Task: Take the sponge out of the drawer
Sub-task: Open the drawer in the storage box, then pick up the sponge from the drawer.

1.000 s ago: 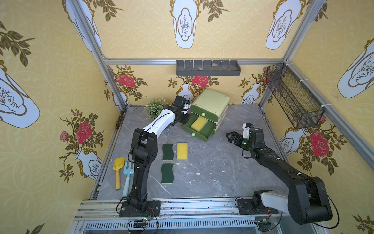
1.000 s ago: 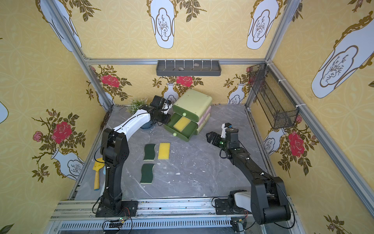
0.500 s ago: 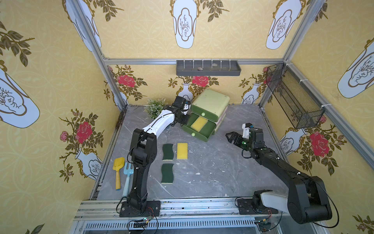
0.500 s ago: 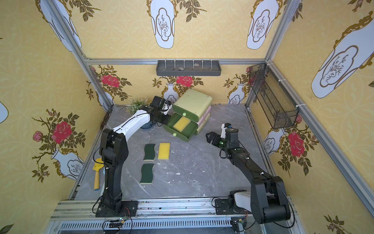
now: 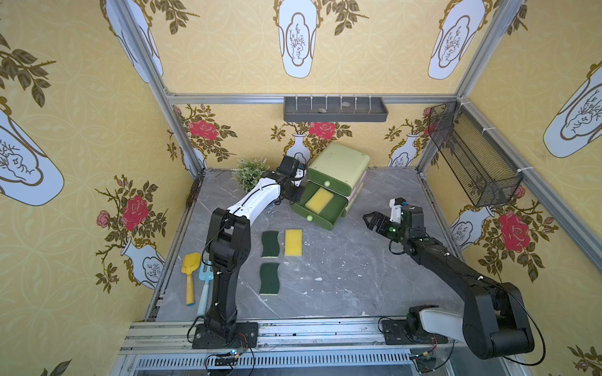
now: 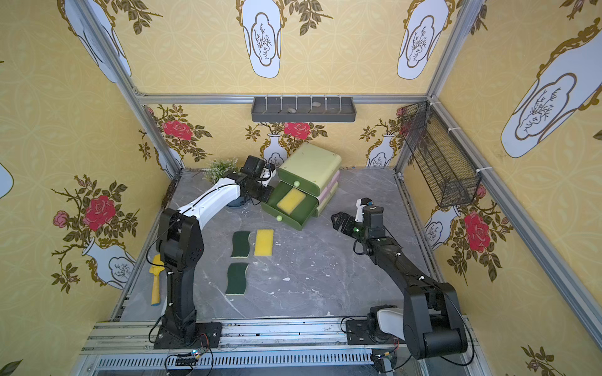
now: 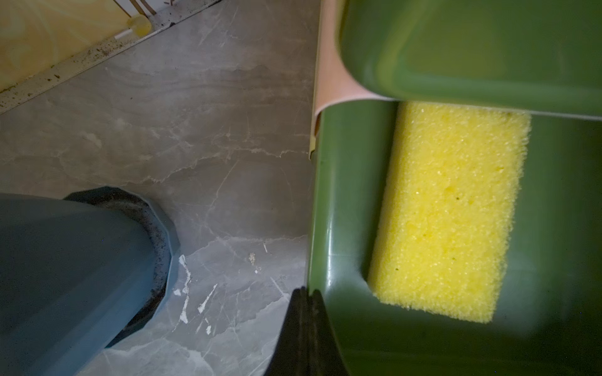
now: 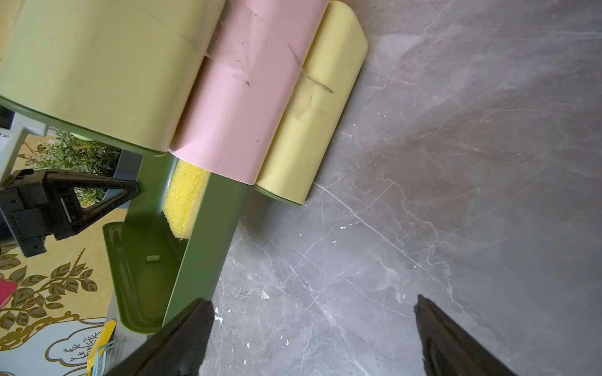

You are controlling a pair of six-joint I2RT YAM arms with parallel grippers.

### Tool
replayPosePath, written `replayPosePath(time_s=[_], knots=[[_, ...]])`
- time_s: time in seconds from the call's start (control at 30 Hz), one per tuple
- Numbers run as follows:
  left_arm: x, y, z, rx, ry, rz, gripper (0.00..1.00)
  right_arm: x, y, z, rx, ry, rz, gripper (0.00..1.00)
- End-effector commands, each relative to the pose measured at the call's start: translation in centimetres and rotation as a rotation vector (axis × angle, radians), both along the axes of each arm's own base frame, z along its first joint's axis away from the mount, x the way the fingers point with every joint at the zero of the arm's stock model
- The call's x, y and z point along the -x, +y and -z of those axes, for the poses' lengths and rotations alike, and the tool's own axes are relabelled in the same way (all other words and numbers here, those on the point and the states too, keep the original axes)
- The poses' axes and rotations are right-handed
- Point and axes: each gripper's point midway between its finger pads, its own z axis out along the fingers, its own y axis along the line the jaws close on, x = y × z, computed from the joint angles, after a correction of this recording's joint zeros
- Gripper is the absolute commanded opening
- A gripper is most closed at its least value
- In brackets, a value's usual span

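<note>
The yellow sponge (image 5: 320, 201) (image 6: 291, 200) (image 7: 449, 211) lies flat in the pulled-out dark green drawer (image 5: 333, 213) (image 6: 304, 215) of a small cabinet (image 5: 338, 162). My left gripper (image 5: 294, 200) (image 7: 308, 291) is at the drawer's left side wall. It is shut, with one finger outside the wall and one over the rim, pinching it. My right gripper (image 5: 369, 219) (image 8: 314, 299) hovers open over bare table to the right of the drawer, holding nothing. In the right wrist view the sponge (image 8: 185, 198) shows partly behind the drawer's near wall.
Three other sponges lie on the table in front of the drawer: one yellow (image 5: 293, 242) and two dark green (image 5: 270, 244) (image 5: 269, 279). A potted plant (image 5: 249, 172) stands just behind the left gripper. A toy shovel (image 5: 190, 276) and rake (image 5: 205, 286) lie at the left edge.
My left gripper has closed at the drawer's side wall. It has pulled the drawer a little further out, with the sponge in it. My right arm stays where it was.
</note>
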Motion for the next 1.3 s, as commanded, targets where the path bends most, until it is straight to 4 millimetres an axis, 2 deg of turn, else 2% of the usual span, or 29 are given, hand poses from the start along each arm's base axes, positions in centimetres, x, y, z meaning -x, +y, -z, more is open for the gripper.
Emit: replayPosePath(time_s=[0.0,0.53,0.8,0.9,1.03,1.13,1.27], knots=[[-0.3,0.6,0.1,-0.023,-0.019,-0.012,0.03,-0.7,0.2,-1.0,-0.005,-0.048,-0.007,0.99],[-0.6,0.3,-0.9,-0.003,-0.041,-0.018,0.33,-0.6,0.2,-0.9,-0.004,-0.045,-0.010,0.99],[0.0,-0.2,-4.9,0.043,-0.108,-0.002,0.56,-0.6,0.2,-0.9,-0.005,-0.044,-0.010,0.99],[0.6,-1.1,-6.3,0.054,-0.135,0.025,0.64,-0.6,0.3,-0.9,-0.005,-0.045,-0.012,1.00],[1.9,-3.4,-7.0,0.033,-0.167,0.124,0.75,-0.6,0.4,-1.1,-0.006,-0.050,-0.019,1.00],[2.8,-4.9,-6.5,-0.025,-0.188,0.193,0.83,-0.5,0.3,-1.1,-0.004,-0.054,-0.018,1.00],[3.5,-6.1,-5.2,-0.056,-0.175,0.238,0.89,-0.4,0.2,-1.3,-0.003,-0.061,-0.016,1.00]])
